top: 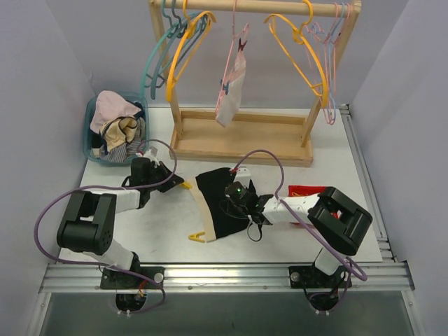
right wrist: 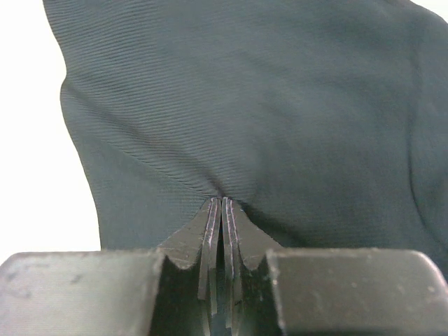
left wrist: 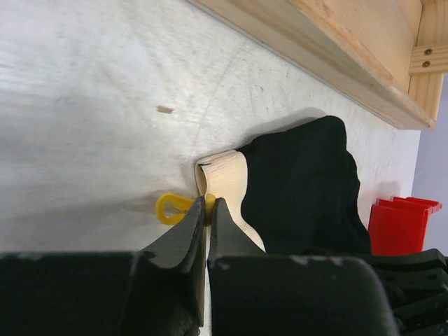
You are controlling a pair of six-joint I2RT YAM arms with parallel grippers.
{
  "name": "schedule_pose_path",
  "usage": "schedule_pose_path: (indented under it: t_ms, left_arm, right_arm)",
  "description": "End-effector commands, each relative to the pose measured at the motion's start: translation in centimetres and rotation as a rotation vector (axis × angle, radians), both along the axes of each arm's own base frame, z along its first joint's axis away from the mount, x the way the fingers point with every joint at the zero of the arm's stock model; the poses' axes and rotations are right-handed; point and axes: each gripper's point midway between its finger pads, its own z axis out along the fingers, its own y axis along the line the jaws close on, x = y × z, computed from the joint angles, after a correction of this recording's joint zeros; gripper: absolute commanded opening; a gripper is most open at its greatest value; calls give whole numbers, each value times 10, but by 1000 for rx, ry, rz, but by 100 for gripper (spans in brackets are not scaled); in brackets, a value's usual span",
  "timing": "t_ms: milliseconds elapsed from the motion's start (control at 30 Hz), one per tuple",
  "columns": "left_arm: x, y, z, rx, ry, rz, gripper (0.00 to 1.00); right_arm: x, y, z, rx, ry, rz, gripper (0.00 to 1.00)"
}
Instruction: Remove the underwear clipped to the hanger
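Yellow clip [left wrist: 170, 208] at the corner of the cream waistband [left wrist: 225, 175] sits in the closed left end effector [left wrist: 208, 210], apparently pinched. Black briefs [top: 224, 203] lie on the tabletop [top: 168, 218], and the right end effector [right wrist: 221, 203] is shut on their puckered fabric. Unclipping looks to be in hand. Next, the clip must be pulled off while the right holds the cloth down. Only the top view shows pale briefs [top: 232, 87] hanging on the rack [top: 241, 133].

Bare table [left wrist: 105, 91] separates black underwear [left wrist: 301, 189] from rack base [left wrist: 336, 56] — red bin [left wrist: 395, 224] blocks the right.
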Motion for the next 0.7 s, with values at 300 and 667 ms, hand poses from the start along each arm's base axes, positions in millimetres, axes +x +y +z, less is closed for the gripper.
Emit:
schedule_pose_path:
  t_ms: [300,667]
  left_arm:
    - [-30,70,-1,68,17,203,3]
    - [-32,34,19,-70,-38,73,3]
  right_arm:
    - [-23,-76,-47,-181,154,-125,0]
    - [-15,-65,-18,-117,93,-103,0]
